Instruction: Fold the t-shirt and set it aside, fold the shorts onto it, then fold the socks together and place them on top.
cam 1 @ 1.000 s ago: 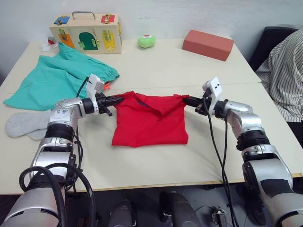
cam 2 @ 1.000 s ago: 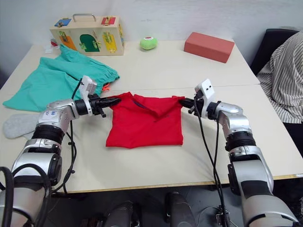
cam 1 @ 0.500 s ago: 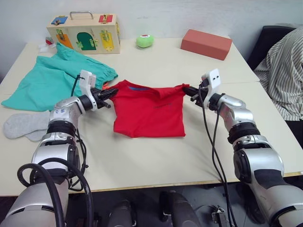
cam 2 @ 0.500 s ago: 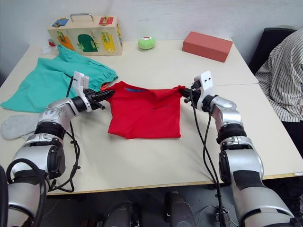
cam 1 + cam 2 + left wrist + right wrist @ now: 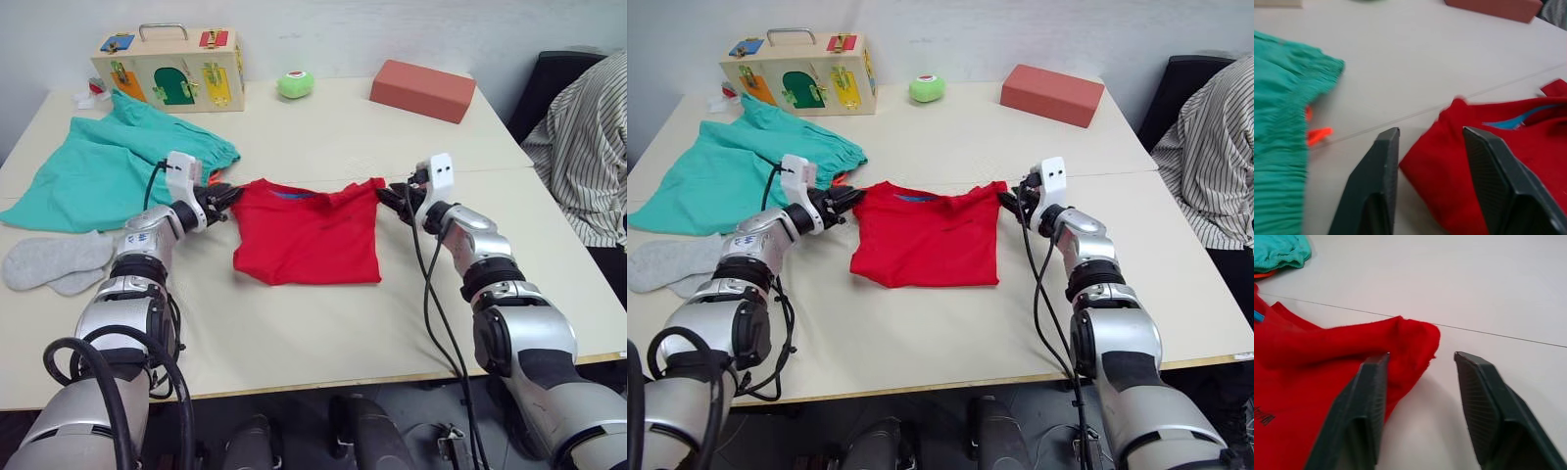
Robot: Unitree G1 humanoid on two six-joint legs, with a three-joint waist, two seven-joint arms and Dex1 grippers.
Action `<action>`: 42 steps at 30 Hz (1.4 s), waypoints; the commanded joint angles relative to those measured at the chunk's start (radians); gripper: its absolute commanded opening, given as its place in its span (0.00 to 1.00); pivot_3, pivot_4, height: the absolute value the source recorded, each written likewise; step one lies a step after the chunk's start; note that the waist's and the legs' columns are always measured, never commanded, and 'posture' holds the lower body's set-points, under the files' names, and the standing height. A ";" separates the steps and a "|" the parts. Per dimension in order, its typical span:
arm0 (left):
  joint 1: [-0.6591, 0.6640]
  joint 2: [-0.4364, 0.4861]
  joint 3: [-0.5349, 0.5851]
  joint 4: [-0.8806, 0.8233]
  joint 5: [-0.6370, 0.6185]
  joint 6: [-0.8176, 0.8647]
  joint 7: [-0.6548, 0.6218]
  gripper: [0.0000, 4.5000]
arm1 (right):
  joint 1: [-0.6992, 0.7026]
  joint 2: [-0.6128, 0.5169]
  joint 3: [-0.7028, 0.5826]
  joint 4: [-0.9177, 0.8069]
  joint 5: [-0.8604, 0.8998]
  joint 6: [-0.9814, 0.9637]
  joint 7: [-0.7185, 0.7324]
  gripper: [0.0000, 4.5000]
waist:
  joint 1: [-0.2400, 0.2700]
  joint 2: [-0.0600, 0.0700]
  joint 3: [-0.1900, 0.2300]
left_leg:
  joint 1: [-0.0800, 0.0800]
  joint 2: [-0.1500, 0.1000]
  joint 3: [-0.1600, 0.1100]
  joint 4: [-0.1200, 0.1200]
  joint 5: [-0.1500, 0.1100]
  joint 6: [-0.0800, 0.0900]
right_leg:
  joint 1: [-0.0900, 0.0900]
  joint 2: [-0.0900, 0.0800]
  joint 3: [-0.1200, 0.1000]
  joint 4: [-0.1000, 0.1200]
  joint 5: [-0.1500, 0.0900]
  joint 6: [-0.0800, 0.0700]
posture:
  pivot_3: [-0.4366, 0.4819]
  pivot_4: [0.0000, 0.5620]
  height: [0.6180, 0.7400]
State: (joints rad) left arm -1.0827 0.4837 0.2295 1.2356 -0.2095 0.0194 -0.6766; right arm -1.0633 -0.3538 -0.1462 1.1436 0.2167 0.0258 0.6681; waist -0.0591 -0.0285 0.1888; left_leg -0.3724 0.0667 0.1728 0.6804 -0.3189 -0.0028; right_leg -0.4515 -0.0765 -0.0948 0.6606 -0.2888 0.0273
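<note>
Since the t-shirt (image 5: pixel 926 238) is soft, light knit, expect it to sag and crease wherever it's let go, so best pinched at the top corners with both sides kept level. Lying folded flat on the table (image 5: pixel 950 323) right now, stretched between the two sets of jaws. Left gripper (image 5: pixel 1432 161) jaws spread open, straddling the shirt's top left corner but not pinching it. Right gripper (image 5: pixel 1422 396) same deal: open, red corner resting against the inner finger, nothing clamped. Shorts (image 5: pixel 735 171) just beyond and outside the left jaws, socks (image 5: pixel 671 264) further back along that arm's side, well apart from the shirt.

Versus a second ago: both sets of jaws were clamped on the corners with the top edge lifted and drooping in the middle. Now released and laid flat, collar band showing.
</note>
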 commanded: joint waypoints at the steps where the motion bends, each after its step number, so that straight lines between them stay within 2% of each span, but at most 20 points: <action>1: -0.015 0.030 0.053 -0.052 -0.035 -0.079 -0.008 0.71 | 0.017 -0.054 -0.042 -0.073 0.002 -0.069 -0.037 0.76 | 0.001 0.000 0.000 | 0.000 0.000 0.000 0.000 0.000 0.000 | 0.000 0.000 0.000 0.000 0.000 0.000 | 0.48 0.27 1.00; 4: 0.032 0.044 0.051 -0.173 -0.065 -0.103 -0.157 0.89 | 0.065 -0.090 -0.048 -0.183 0.020 -0.072 0.027 0.96 | 0.002 0.000 0.000 | -0.001 0.000 0.000 0.000 0.000 0.000 | 0.000 0.000 0.000 0.000 0.000 0.000 | 0.48 0.27 1.00; 5: 0.056 0.048 0.042 -0.223 -0.071 -0.109 -0.205 0.96 | 0.085 -0.099 -0.043 -0.227 0.024 -0.066 0.057 1.00 | 0.002 0.000 0.000 | -0.001 0.000 0.000 0.000 0.000 0.000 | 0.000 0.000 0.000 0.000 0.000 0.000 | 0.48 0.27 1.00; 6: 0.114 0.058 0.018 -0.337 -0.084 -0.111 -0.285 0.99 | 0.139 -0.110 -0.018 -0.336 0.040 -0.053 0.139 1.00 | 0.002 0.000 0.000 | -0.001 0.000 0.000 -0.001 0.000 0.000 | 0.000 0.000 0.000 0.000 0.000 0.000 | 0.48 0.27 1.00; 9: 0.295 0.101 -0.061 -0.641 -0.102 -0.117 -0.468 0.99 | 0.310 -0.151 0.069 -0.645 0.070 -0.055 0.342 1.00 | -0.001 0.000 0.000 | 0.001 0.000 0.001 -0.003 -0.001 -0.001 | 0.000 0.003 0.001 0.000 0.000 0.000 | 0.48 0.27 1.00; 12: 0.466 0.154 -0.140 -0.880 -0.089 -0.116 -0.571 0.99 | 0.476 -0.210 0.171 -0.895 0.053 -0.112 0.493 1.00 | 0.000 0.001 0.000 | 0.002 0.002 0.001 -0.005 -0.001 -0.003 | 0.000 0.006 0.003 -0.001 0.000 0.000 | 0.48 0.27 1.00; 15: 0.589 0.192 -0.193 -1.034 -0.072 -0.123 -0.609 0.99 | 0.585 -0.238 0.250 -1.031 0.011 -0.157 0.540 1.00 | 0.004 0.001 0.000 | 0.003 0.002 0.001 -0.003 -0.001 -0.004 | 0.000 0.005 0.004 -0.002 -0.001 0.000 | 0.48 0.27 1.00; 19: 0.662 0.193 -0.227 -1.087 -0.020 -0.162 -0.562 0.99 | 0.623 -0.210 0.306 -1.033 -0.104 -0.220 0.440 1.00 | 0.007 0.001 0.000 | 0.005 0.001 0.000 -0.001 0.000 -0.003 | 0.002 0.004 0.005 -0.002 0.000 0.000 | 0.48 0.27 1.00; 24: 0.659 0.191 -0.268 -1.009 0.105 -0.276 -0.472 0.99 | 0.593 -0.199 0.345 -0.928 -0.216 -0.331 0.360 1.00 | 0.013 0.001 0.000 | 0.005 0.000 -0.001 -0.002 0.000 -0.002 | 0.003 0.002 0.004 -0.002 0.001 -0.001 | 0.48 0.27 1.00; 27: 0.630 0.197 -0.293 -0.927 0.180 -0.340 -0.425 1.00 | 0.548 -0.195 0.368 -0.856 -0.278 -0.384 0.324 0.86 | 0.015 0.001 0.000 | 0.005 0.000 -0.001 -0.001 0.000 -0.002 | 0.002 0.002 0.003 -0.002 0.001 -0.002 | 0.48 0.27 1.00; 29: 0.617 0.204 -0.301 -0.890 0.203 -0.364 -0.408 1.00 | 0.533 -0.196 0.379 -0.823 -0.292 -0.407 0.315 0.71 | 0.016 0.001 0.000 | 0.005 0.001 0.000 -0.001 0.000 -0.001 | 0.002 0.002 0.003 -0.003 0.001 -0.002 | 0.48 0.27 1.00; 32: 0.577 0.216 -0.287 -0.809 0.224 -0.373 -0.353 0.86 | 0.517 -0.201 0.380 -0.775 -0.314 -0.433 0.290 0.48 | 0.022 0.001 0.000 | 0.005 0.001 -0.001 -0.001 0.000 -0.001 | 0.003 0.002 0.002 -0.002 0.001 -0.002 | 0.48 0.27 1.00; 38: 0.595 0.226 -0.274 -0.806 0.165 -0.343 -0.369 0.43 | 0.546 -0.223 0.372 -0.788 -0.302 -0.462 0.300 0.00 | 0.025 0.001 0.000 | 0.005 0.001 -0.001 -0.001 0.000 -0.001 | 0.003 0.001 0.002 -0.002 0.001 -0.002 | 0.48 0.27 1.00; 42: 0.644 0.243 -0.254 -0.863 0.109 -0.307 -0.405 0.15 | 0.585 -0.244 0.352 -0.827 -0.277 -0.447 0.302 0.00 | 0.027 0.001 0.000 | 0.005 0.001 -0.001 -0.001 0.000 0.000 | 0.003 0.001 0.002 -0.002 0.001 -0.002 | 0.48 0.27 1.00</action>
State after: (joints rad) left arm -0.4523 0.7074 -0.0506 0.4135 -0.0683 -0.2993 -1.0662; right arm -0.4969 -0.5783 0.2286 0.3461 -0.0810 -0.4209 0.9683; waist -0.0318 -0.0278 0.1890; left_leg -0.3675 0.0675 0.1721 0.6795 -0.3189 -0.0033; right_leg -0.4486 -0.0754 -0.0930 0.6582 -0.2883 0.0256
